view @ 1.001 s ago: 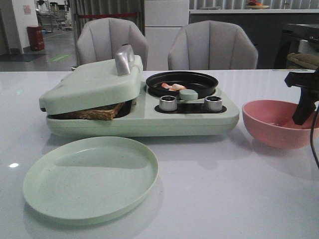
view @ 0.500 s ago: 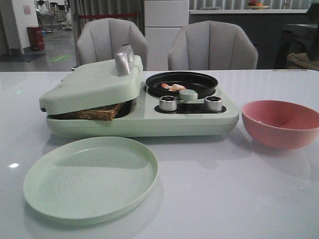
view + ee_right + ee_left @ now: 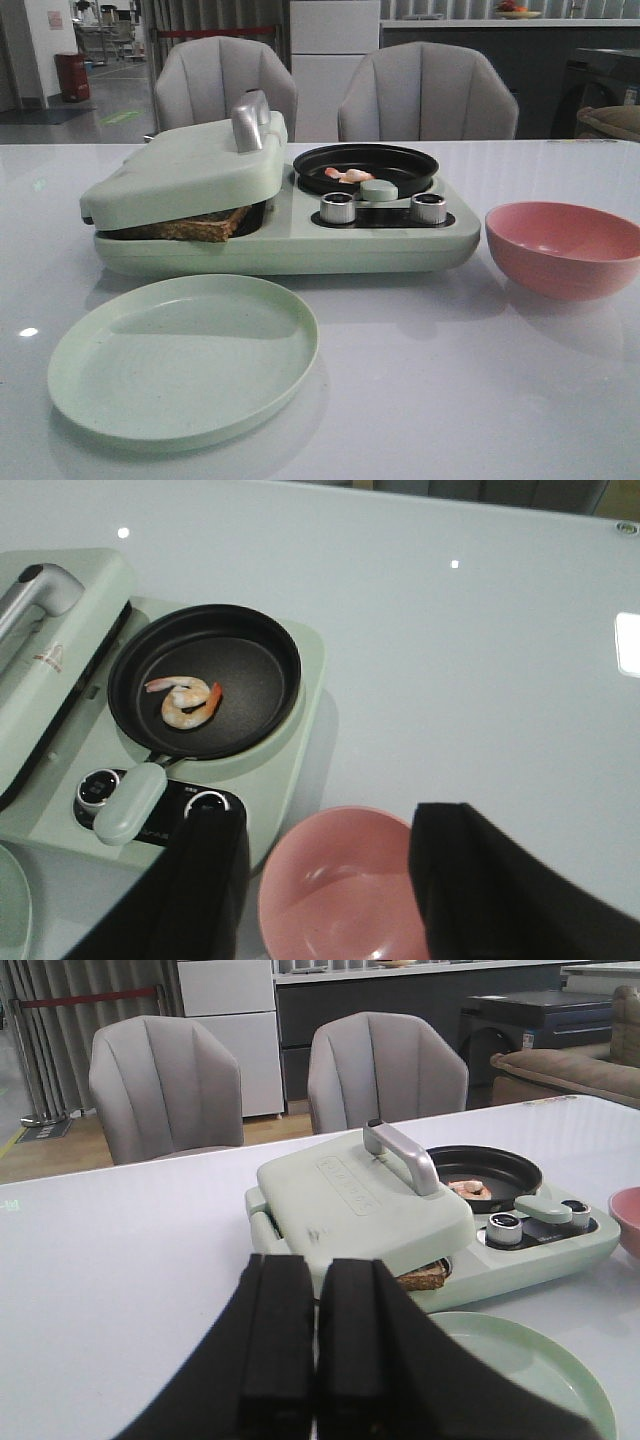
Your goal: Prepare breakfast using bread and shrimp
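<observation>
The bread (image 3: 195,225) is toasting under the lowered lid (image 3: 185,170); the shrimp (image 3: 187,701) are sitting in the pan (image 3: 205,680); left fingers (image 3: 275,1335) clenched empty, right fingers (image 3: 215,875) spread

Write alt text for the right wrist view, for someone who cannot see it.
Seen from above, two curled shrimp lie in a small black pan set into a pale green breakfast maker. The open right gripper hangs over an empty pink bowl on the white table.
</observation>
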Available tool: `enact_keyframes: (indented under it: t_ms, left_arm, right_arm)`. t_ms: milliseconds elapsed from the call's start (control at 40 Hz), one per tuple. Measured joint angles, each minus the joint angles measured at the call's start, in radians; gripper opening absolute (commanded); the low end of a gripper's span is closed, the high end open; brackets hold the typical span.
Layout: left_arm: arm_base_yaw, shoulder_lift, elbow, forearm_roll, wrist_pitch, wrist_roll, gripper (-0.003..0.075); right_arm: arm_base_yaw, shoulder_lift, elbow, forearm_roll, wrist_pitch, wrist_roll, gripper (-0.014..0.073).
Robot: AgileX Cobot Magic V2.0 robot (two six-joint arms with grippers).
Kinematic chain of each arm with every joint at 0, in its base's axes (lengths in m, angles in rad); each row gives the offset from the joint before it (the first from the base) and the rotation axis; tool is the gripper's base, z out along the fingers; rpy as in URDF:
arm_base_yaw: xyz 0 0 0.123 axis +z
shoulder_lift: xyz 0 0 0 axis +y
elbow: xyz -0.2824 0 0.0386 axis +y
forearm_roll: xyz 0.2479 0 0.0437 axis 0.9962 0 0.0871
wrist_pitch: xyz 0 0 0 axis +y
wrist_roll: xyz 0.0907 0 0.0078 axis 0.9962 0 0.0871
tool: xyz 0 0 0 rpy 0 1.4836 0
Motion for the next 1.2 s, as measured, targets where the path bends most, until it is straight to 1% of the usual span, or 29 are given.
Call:
enact_keyframes:
  t_ms: [225, 325, 425, 575, 650, 851, 976, 1126, 1151, 1201]
  left_arm:
    - [0.000, 0.000, 0.000, 0.000, 0.000, 0.000, 0.0113]
    - [0.000, 0.000, 0.000, 0.000, 0.000, 0.000, 0.0113]
    - [0.000, 0.000, 0.000, 0.000, 0.000, 0.000, 0.0113]
    - [0.000, 0.000, 0.000, 0.000, 0.000, 0.000, 0.0113]
    - [0.000, 0.000, 0.000, 0.000, 0.000, 0.000, 0.0113]
    - [0.000, 0.000, 0.000, 0.000, 0.000, 0.000, 0.0113]
    - [0.000, 0.000, 0.000, 0.000, 0.000, 0.000, 0.0113]
    - [0.000, 0.000, 0.000, 0.000, 0.000, 0.000, 0.0113]
    - [0.000, 0.000, 0.000, 0.000, 0.000, 0.000, 0.0113]
    - [0.000, 0.000, 0.000, 0.000, 0.000, 0.000, 0.0113]
  right_arm:
    - [0.132, -0.230, 0.311, 0.018, -0.285, -0.002, 0.0470]
    - [0.181, -0.327, 0.413, 0.021, -0.370, -0.002, 0.0470]
    - [0.210, -0.434, 0.503, 0.021, -0.420, -0.002, 0.0465]
    - [0.218, -0.607, 0.632, 0.023, -0.435, -0.002, 0.0434]
    - [0.218, -0.694, 0.680, 0.025, -0.433, -0.002, 0.0435]
    - [0.218, -0.923, 0.808, 0.025, -0.370, -0.002, 0.0435]
    - [0.218, -0.973, 0.863, 0.025, -0.339, -0.002, 0.0435]
    - [0.218, -0.975, 0.886, 0.025, -0.330, -0.002, 0.0434]
    - [0.218, -0.975, 0.886, 0.025, -0.330, -0.004, 0.0431]
    - [0.218, -0.975, 0.886, 0.025, -0.330, -0.004, 0.0398]
